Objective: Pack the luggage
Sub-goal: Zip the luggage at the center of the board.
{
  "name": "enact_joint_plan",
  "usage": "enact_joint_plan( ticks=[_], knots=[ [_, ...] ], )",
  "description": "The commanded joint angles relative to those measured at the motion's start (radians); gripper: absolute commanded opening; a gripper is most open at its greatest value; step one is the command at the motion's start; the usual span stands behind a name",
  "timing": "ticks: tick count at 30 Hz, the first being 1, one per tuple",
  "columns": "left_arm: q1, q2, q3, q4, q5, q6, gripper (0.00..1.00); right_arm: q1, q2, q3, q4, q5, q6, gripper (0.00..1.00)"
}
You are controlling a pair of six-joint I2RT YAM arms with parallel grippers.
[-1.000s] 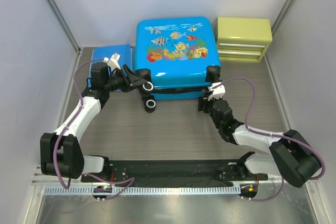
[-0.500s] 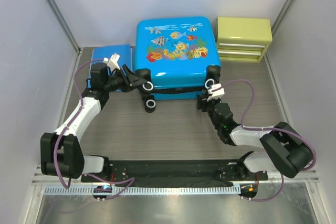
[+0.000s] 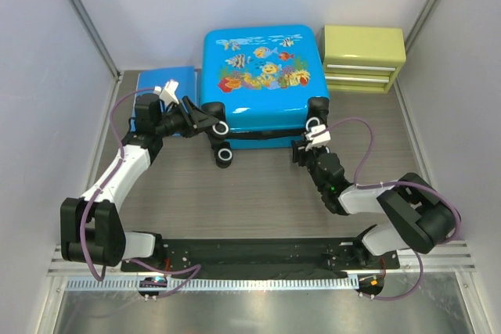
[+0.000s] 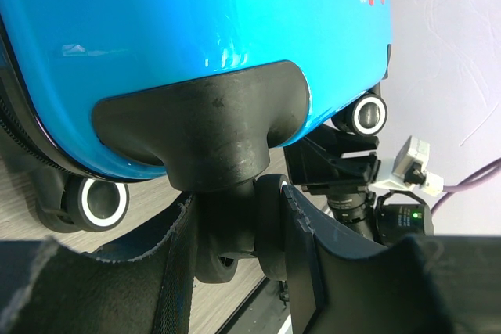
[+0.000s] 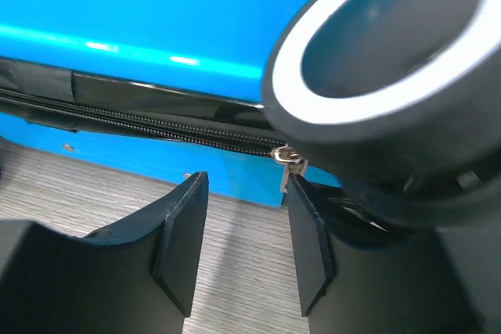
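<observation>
Blue hard-shell luggage [image 3: 262, 76] with fish prints lies flat at the far centre of the table [image 3: 258, 201]. Left gripper [image 3: 210, 123] is clamped on the near-left wheel [image 4: 239, 232], same as a second ago. The right arm's elbow has swung inward since then, and the right gripper [image 5: 244, 193] has edged up beside the near-right wheel [image 5: 376, 44]. Only the right wrist view shows the zipper pull [image 5: 286, 163]: it sits just beyond the parted fingers, not pinched.
</observation>
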Motion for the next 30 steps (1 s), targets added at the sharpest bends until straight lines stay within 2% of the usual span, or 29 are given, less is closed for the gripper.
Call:
enact_joint_plan(
  ticks=[1,7,19,23,30],
  knots=[
    [0.009,-0.044,0.036,0.207,0.104,0.003,0.0,-0.004,0.036,0.059,0.162,0.013,-0.026,0.48],
    [0.01,-0.038,0.035,0.213,0.107,-0.003,0.0,-0.004,0.044,0.065,0.208,0.033,-0.047,0.4],
    [0.01,-0.036,0.031,0.222,0.109,-0.006,0.0,-0.004,0.062,0.093,0.197,0.062,-0.165,0.4],
    [0.01,-0.039,0.028,0.225,0.109,-0.006,0.0,-0.005,0.08,0.113,0.184,0.041,-0.193,0.33],
    [0.01,-0.038,0.028,0.227,0.11,-0.006,0.0,-0.045,0.073,0.123,0.158,-0.019,-0.205,0.11]
  ],
)
